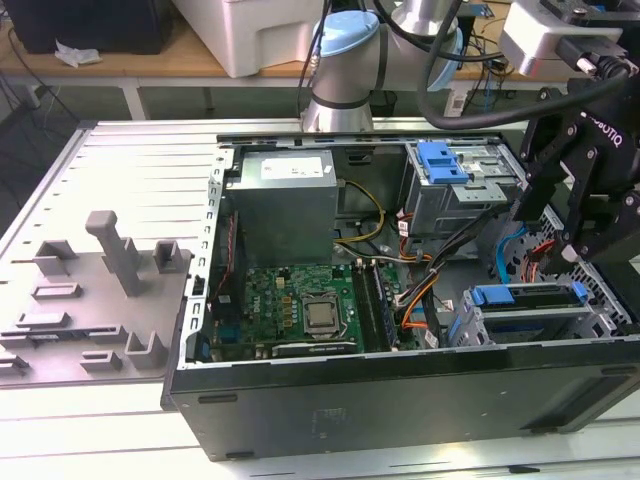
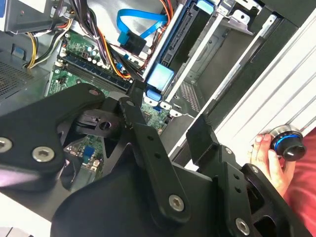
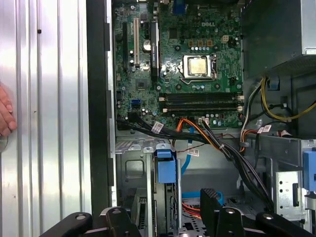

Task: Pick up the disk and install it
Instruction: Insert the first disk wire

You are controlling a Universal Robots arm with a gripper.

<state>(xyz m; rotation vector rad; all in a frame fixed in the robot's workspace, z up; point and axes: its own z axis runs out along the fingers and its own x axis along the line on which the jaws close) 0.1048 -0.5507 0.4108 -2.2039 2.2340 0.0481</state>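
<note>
Hanging over the open computer case (image 1: 400,400) at the exterior view's right, the hand (image 1: 555,245) is released: its black fingers (image 3: 210,205) are spread wide and grasp nothing. In the first wrist view the hand (image 3: 163,210) has one finger on either side of the disk (image 3: 166,170); whether either finger touches it cannot be told. The second wrist view shows the hand (image 2: 168,112) with one fingertip just beside the blue front end of the disk (image 2: 159,76).

The disk (image 1: 530,298) sits on edge in the metal drive cage (image 1: 470,330) at the case's near corner, its blue frame facing the motherboard (image 1: 290,310). Orange, black and blue cables (image 1: 420,300) run between the cage and the board. A grey power supply (image 1: 285,190) with a white sticker stands at the far side of the case, and a second cage with a blue plastic piece (image 1: 440,160) lies beside it.

The case rests on a ribbed metal table (image 1: 120,160). A grey fixture plate (image 1: 90,300) lies on the table at the exterior view's left, well apart from the hand.

A person's hand (image 2: 269,158) rests on a knob with a blue ring (image 2: 287,143) on the table
</note>
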